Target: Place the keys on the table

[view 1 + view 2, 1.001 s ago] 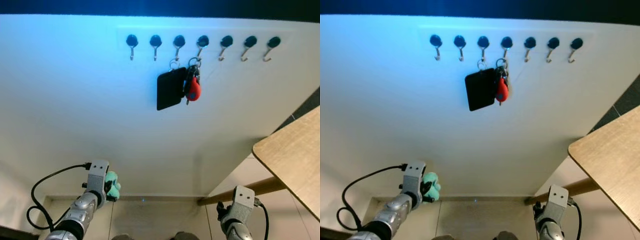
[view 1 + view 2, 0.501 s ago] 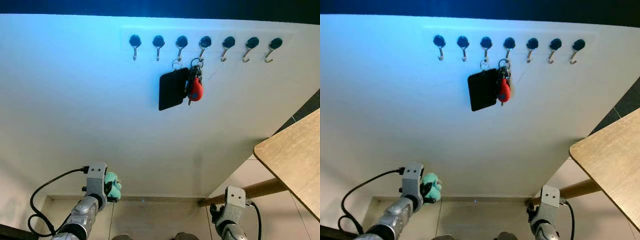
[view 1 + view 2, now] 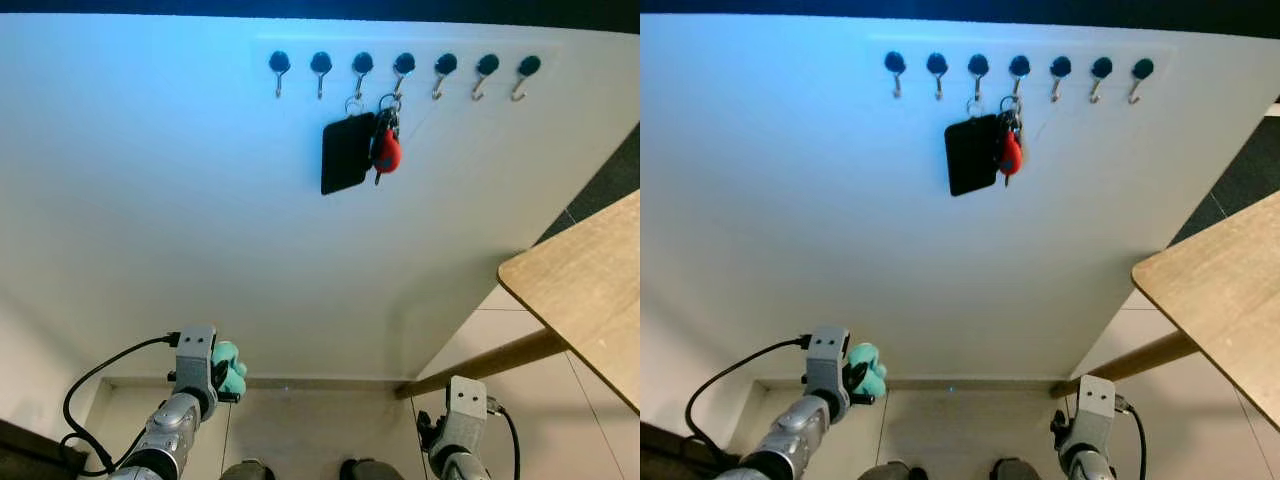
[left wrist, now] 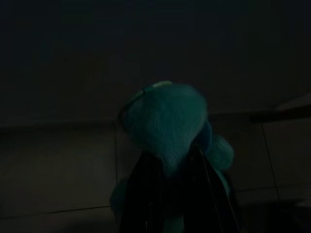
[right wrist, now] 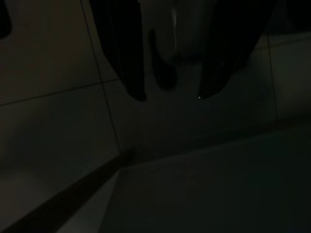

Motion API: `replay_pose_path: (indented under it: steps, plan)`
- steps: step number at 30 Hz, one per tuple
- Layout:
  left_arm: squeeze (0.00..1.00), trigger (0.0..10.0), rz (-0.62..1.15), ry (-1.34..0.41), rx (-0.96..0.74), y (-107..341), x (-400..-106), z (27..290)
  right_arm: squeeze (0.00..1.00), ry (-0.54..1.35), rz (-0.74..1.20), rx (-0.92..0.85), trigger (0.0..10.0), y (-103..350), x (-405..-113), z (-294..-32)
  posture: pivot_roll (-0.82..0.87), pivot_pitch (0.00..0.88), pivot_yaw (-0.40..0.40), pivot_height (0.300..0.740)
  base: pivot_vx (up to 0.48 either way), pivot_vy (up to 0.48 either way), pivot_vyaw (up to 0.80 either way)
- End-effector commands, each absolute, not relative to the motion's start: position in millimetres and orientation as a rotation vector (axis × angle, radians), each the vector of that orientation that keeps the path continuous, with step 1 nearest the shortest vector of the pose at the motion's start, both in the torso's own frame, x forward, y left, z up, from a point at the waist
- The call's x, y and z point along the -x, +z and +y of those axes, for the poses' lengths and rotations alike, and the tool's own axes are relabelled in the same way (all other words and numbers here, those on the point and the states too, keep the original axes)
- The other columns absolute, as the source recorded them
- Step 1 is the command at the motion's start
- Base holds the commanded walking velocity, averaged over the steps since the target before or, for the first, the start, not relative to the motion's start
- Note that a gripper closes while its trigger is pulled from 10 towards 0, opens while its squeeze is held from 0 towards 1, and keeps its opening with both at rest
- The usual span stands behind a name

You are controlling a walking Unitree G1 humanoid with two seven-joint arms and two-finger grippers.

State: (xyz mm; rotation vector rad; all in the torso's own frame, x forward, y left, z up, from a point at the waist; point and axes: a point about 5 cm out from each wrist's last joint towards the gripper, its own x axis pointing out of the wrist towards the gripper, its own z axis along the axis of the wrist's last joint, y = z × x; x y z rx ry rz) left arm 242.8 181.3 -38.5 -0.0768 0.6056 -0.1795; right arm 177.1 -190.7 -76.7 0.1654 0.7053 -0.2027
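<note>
A bunch of keys with a red fob [image 3: 386, 150] hangs from a hook on the white wall, beside a black card holder [image 3: 347, 153]. Low at the left, my left gripper [image 3: 228, 372] is shut on a teal fluffy keyring toy [image 4: 167, 121]. My right gripper [image 5: 170, 97] hangs low at the right with its two black fingers apart over the tiled floor, holding nothing. The wooden table [image 3: 585, 285] stands at the right, well below the hooks and above my right arm [image 3: 462, 420].
A row of several black wall hooks [image 3: 404, 66] runs along the top of the white wall. A wooden table leg [image 3: 480, 362] slants down toward the floor near my right arm. Grey floor tiles [image 3: 300, 435] lie below.
The whole view has shifted, so the camera moved: hooks and keys sit higher in the picture. My right arm has moved at the same height. The left gripper still holds the teal toy.
</note>
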Motion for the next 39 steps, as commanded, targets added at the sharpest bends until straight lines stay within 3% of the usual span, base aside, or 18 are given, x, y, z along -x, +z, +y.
replay_pose_path:
  steps: [1, 15, 24, 33, 39]
  plan:
    - [0.00, 10.0, 0.622, -0.200, 0.079, -43, -238, 175, 0.00, -0.198, 0.700, -0.164, 10.0, -76, -179, -188, 0.05, 0.089, -0.011, 0.740, -0.349, 0.000, 0.00]
    - [0.00, 10.0, 0.609, -0.259, 0.032, -39, -245, 169, 0.00, -0.200, 0.692, -0.172, 10.0, -76, -180, -185, 0.05, 0.083, 0.001, 0.740, -0.356, 0.000, 0.00]
    - [0.00, 10.0, 0.595, -0.261, 0.053, -36, -248, 166, 0.00, -0.199, 0.692, -0.167, 10.0, -76, -179, -186, 0.05, 0.083, 0.006, 0.740, 0.000, 0.000, 0.00]
    - [0.00, 10.0, 0.592, -0.281, 0.032, -36, -249, 164, 0.00, -0.193, 0.698, -0.166, 10.0, -77, -177, -184, 0.05, 0.081, 0.007, 0.740, 0.000, -0.480, 0.00]
    - [0.00, 10.0, 0.614, -0.246, 0.045, -38, -248, 166, 0.00, -0.191, 0.689, -0.158, 10.0, -77, -177, -184, 0.05, 0.085, 0.004, 0.740, 0.000, 0.000, 0.00]
